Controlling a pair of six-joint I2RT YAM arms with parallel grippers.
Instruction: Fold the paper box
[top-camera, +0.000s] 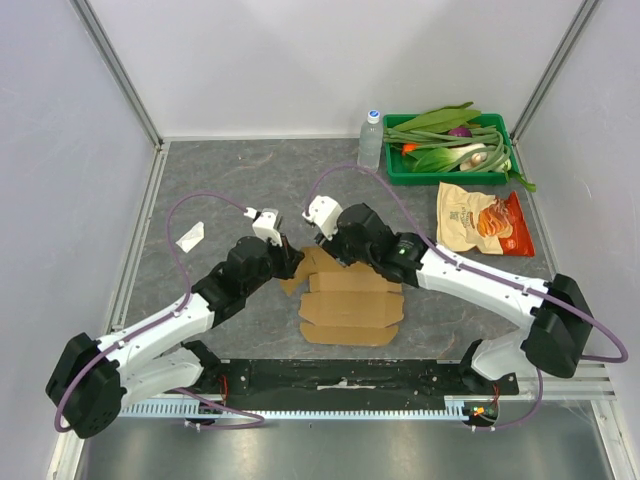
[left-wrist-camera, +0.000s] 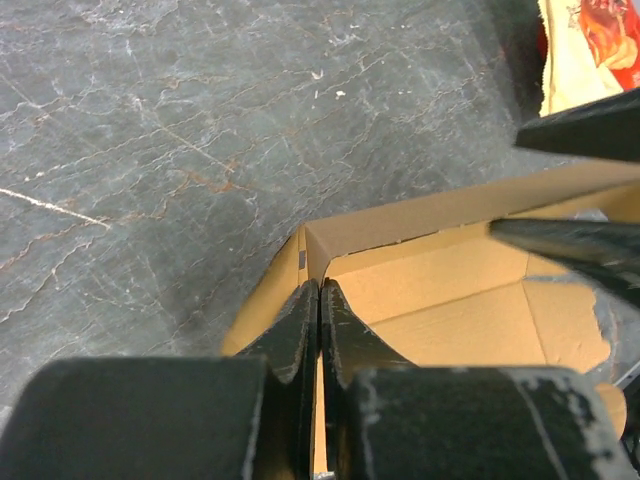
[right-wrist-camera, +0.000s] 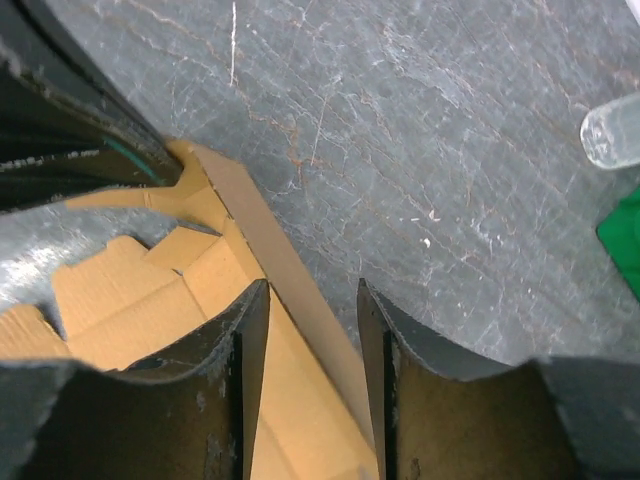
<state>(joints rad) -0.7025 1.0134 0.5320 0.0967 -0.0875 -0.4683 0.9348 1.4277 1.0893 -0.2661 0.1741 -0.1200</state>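
Note:
The paper box (top-camera: 350, 305) is a brown cardboard sheet lying partly flat in the middle of the table, with its far edge raised as a wall (left-wrist-camera: 440, 208). My left gripper (left-wrist-camera: 319, 286) is shut on the left end of that raised part, a thin edge of cardboard pinched between its fingers. In the top view it sits at the box's far left corner (top-camera: 287, 262). My right gripper (right-wrist-camera: 313, 290) is open and straddles the raised cardboard wall (right-wrist-camera: 290, 275) without clamping it, at the box's far edge (top-camera: 335, 250). Its dark fingers (left-wrist-camera: 585, 245) show at the right of the left wrist view.
A green tray (top-camera: 400, 172) of vegetables stands at the back right, with a clear water bottle (top-camera: 371, 138) beside it. A glossy snack bag (top-camera: 483, 220) lies to the right of the box. A white paper scrap (top-camera: 191, 236) lies at the left.

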